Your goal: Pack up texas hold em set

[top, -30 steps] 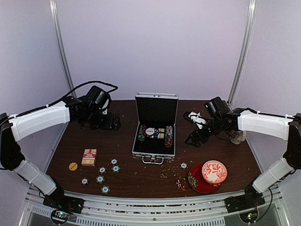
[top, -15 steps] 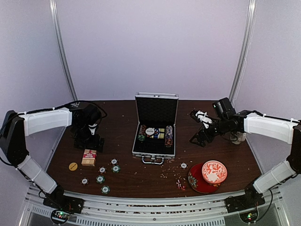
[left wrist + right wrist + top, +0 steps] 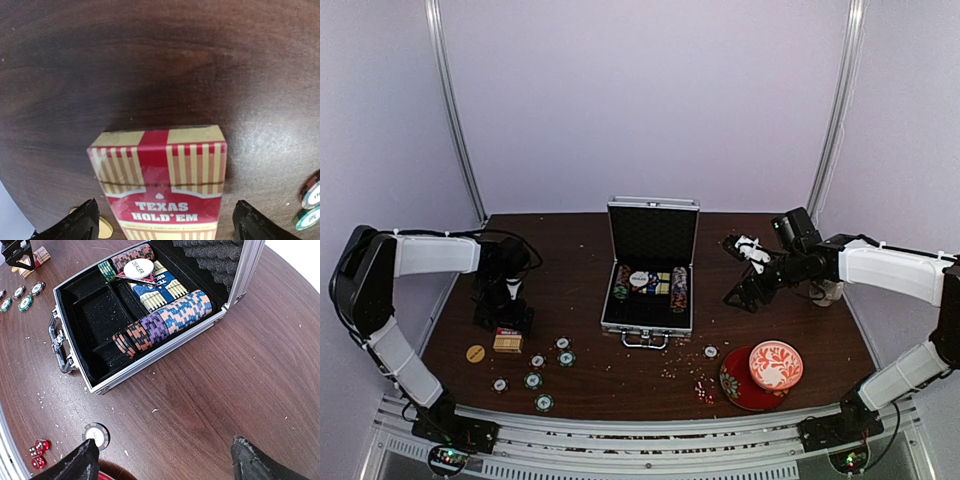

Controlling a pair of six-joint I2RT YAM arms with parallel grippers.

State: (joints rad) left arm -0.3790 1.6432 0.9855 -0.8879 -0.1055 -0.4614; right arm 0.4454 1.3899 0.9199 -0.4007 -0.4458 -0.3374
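The silver briefcase [image 3: 645,330] stands open mid-table, its lid upright, with rows of chips and a blue card pack in its black tray [image 3: 95,315]. A red-tan card box [image 3: 508,341] lies left of it. My left gripper [image 3: 503,318] hangs right over that box [image 3: 159,185], open, one finger on each side and neither touching it. Several green-white chips [image 3: 533,380] lie near the box. My right gripper [image 3: 740,290] hovers open right of the case above bare wood. A lone chip [image 3: 96,435] and red dice [image 3: 39,447] lie near its left finger.
A red-and-white bowl [image 3: 775,364] on a red saucer [image 3: 738,388] sits at the front right, close to the dice [image 3: 703,390]. A tan disc [image 3: 475,353] lies left of the card box. A pale mug [image 3: 827,290] is partly hidden behind the right arm. White crumbs dot the table.
My left gripper has swung from the back left towards the front and come down over the card box. The right arm drew back slightly to the right, then held still.
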